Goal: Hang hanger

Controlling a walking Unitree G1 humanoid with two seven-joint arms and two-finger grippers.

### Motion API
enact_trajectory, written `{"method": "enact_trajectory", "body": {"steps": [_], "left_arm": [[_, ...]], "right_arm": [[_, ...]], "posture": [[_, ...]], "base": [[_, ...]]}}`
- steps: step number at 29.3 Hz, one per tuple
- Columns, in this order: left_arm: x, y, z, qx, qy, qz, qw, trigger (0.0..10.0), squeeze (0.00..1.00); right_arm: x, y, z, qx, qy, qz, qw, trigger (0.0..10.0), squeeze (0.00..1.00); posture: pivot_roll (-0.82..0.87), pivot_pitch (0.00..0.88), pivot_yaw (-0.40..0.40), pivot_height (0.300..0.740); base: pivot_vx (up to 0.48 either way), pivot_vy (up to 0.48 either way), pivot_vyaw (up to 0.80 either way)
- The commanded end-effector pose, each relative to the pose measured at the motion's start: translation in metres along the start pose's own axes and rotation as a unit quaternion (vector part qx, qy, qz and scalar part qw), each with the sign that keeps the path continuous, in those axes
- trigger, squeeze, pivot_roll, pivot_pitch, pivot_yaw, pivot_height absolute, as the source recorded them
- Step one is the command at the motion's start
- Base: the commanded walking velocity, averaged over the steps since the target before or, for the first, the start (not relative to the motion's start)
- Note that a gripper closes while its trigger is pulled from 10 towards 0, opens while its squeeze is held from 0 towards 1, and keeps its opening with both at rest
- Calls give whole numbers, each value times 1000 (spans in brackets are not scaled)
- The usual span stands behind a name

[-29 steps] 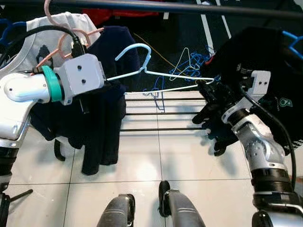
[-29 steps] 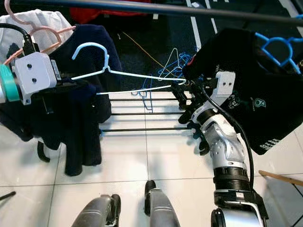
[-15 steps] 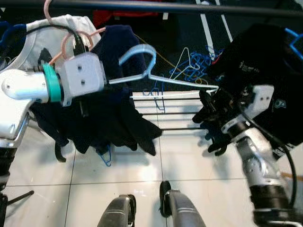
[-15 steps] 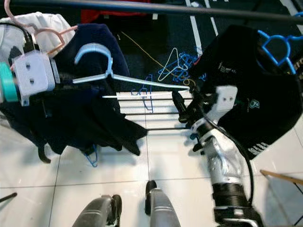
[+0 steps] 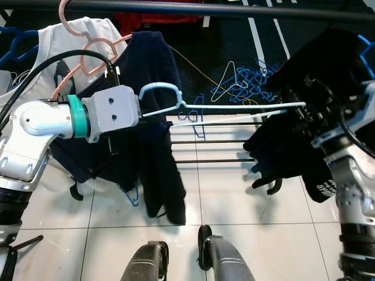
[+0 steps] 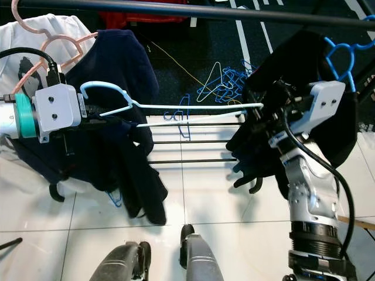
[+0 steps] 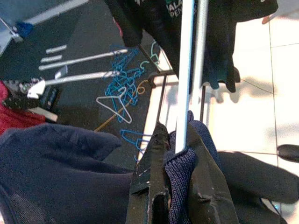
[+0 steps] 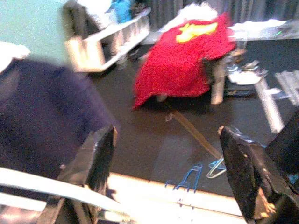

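Arms reach forward at both sides of the stereo views, the silver left arm bent across from the left with its teal wrist ring and grey camera block level. The left gripper (image 7: 175, 186) has its black fingers pinched together on the pale blue plastic hanger (image 5: 234, 109) and a fold of the dark navy garment (image 5: 149, 146) draped from it; in the left wrist view the hanger's pale bar runs straight out from between the fingertips. The hanger lies nearly horizontal, hook (image 5: 159, 89) close to the left gripper, its long bar stretching rightward above the thin black rack bars (image 5: 211, 141). The right arm rises from the lower right, wrist bent inward, and the right gripper (image 8: 168, 158) stands with its fingers wide apart, the hanger's far end passing by one finger (image 8: 96, 158). A black printed garment (image 6: 328, 88) hangs behind that arm. A dark horizontal rail (image 5: 193, 8) crosses overhead, with a pink hanger (image 5: 88, 44) carrying a white shirt (image 5: 64, 47). Loose blue hangers (image 5: 246, 82) lie heaped on the dark floor beyond.
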State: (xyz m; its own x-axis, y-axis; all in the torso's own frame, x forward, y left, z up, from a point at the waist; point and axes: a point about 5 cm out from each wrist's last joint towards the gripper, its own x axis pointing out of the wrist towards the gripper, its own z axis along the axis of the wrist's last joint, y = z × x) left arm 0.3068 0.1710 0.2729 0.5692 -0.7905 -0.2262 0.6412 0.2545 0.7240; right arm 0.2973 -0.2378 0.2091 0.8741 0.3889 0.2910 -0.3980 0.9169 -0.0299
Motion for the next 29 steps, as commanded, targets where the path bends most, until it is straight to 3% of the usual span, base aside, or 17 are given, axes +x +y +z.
{"method": "enact_trajectory", "body": {"steps": [1, 3, 8, 17, 21, 29], "left_arm": [[-1, 3, -2, -5, 9, 11, 1000, 10000, 0], [2, 6, 0, -28, -3, 18, 999, 10000, 0], [5, 5, 9, -64, -37, 15, 997, 10000, 0], [1, 0, 13, -82, -53, -11, 995, 10000, 0], [-3, -7, 6, -89, -40, -28, 995, 10000, 0], [-2, -11, 2, -92, -33, -38, 995, 10000, 0]], "right_arm": [[-2, 12, -6, 3, 23, 48, 999, 10000, 0], [-10, 38, -21, -7, 83, 149, 985, 10000, 0], [-7, 52, -34, -23, 114, 186, 976, 10000, 0], [3, 48, -33, -25, 96, 157, 983, 10000, 0], [11, 25, -4, -18, 12, 62, 998, 10000, 0], [8, 21, 15, 8, -17, 74, 997, 10000, 0]], "posture": [[-15, 189, 53, 740], [-19, 189, 56, 740], [-18, 187, 55, 740], [-11, 184, 55, 740], [-18, 183, 57, 740], [-22, 178, 59, 740]], "base": [[0, 0, 0], [0, 0, 0], [0, 0, 0], [0, 0, 0], [0, 0, 0], [0, 0, 0]]}}
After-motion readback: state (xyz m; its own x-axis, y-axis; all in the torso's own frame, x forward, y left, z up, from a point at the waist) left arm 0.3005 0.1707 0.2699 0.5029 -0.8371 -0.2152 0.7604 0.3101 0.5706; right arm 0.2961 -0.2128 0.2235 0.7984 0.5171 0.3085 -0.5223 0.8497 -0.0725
